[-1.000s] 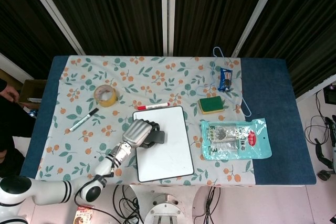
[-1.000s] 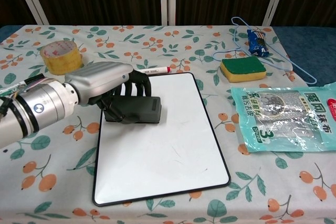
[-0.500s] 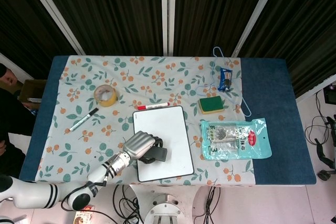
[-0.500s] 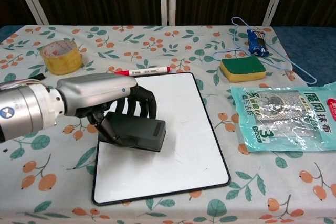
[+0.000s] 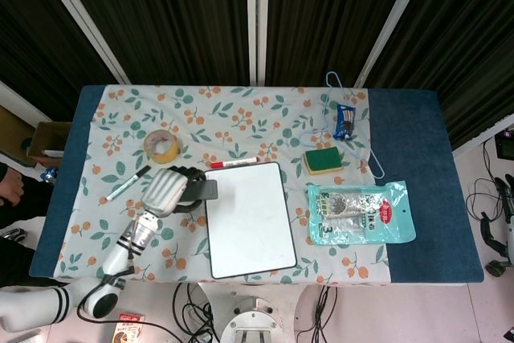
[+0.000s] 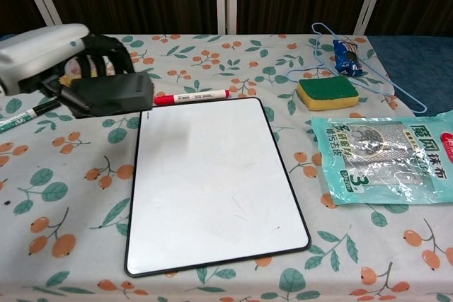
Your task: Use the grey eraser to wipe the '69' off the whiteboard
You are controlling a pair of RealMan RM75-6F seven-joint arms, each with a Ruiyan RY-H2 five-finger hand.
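- The left hand [image 5: 167, 189] grips the eraser [image 6: 110, 93], fingers curled over its top, and holds it above the surface just off the whiteboard's 10 o'clock corner.
- In the chest view the eraser hangs clear of the cloth, its long side roughly level, with a soft shadow on the board's upper left corner.
- The whiteboard [image 5: 249, 218] lies flat near the front middle of the surface; its face looks white, with only faint small marks, and no '69' can be made out.
- A red marker [image 6: 192, 95] lies just beyond the board's top edge, at 12 o'clock from it.
- A tape roll [image 5: 161, 146] sits at 10 o'clock from the board, behind the hand in the chest view.
- A black marker [image 5: 128, 183] lies at 9 o'clock from the hand, near it.
- A sponge [image 6: 327, 92], yellow with a green top, rests at 2 o'clock from the board.
- A packet [image 6: 388, 160] lies at 3 o'clock from the board, apart from it.
- A blue wire hanger [image 5: 352, 124] lies at the far right, with a small blue wrapper [image 5: 344, 120] on it.
- The right hand does not show in either view.
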